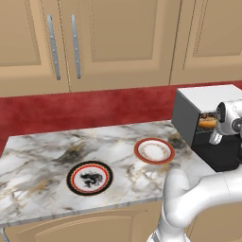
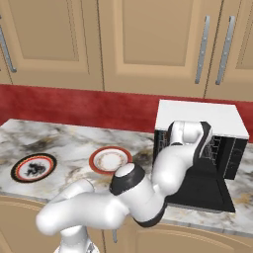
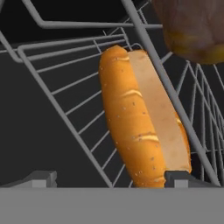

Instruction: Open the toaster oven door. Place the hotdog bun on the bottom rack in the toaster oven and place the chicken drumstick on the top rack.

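Observation:
The toaster oven (image 1: 208, 94) (image 2: 197, 118) stands at the counter's right end with the toaster oven door (image 2: 202, 192) (image 1: 222, 156) folded down flat. My arm reaches into the opening. In the hand view the hotdog bun (image 3: 135, 122) lies on a wire grid, the bottom rack (image 3: 74, 109). My gripper (image 3: 111, 178) is open just in front of it, and one fingertip (image 3: 179, 177) overlaps the bun's near end. The chicken drumstick (image 3: 192, 26) sits beyond a rack bar (image 3: 148, 43) that looks like the top rack. From the left base view, the bun (image 1: 207, 124) shows orange inside the oven.
A red-rimmed white plate (image 1: 153, 151) (image 2: 110, 160) lies bare on the marble counter (image 1: 42, 156) near the oven. Further left is a black-and-red plate (image 1: 90, 178) (image 2: 33, 167). Wall cabinets and a red backsplash close off the back.

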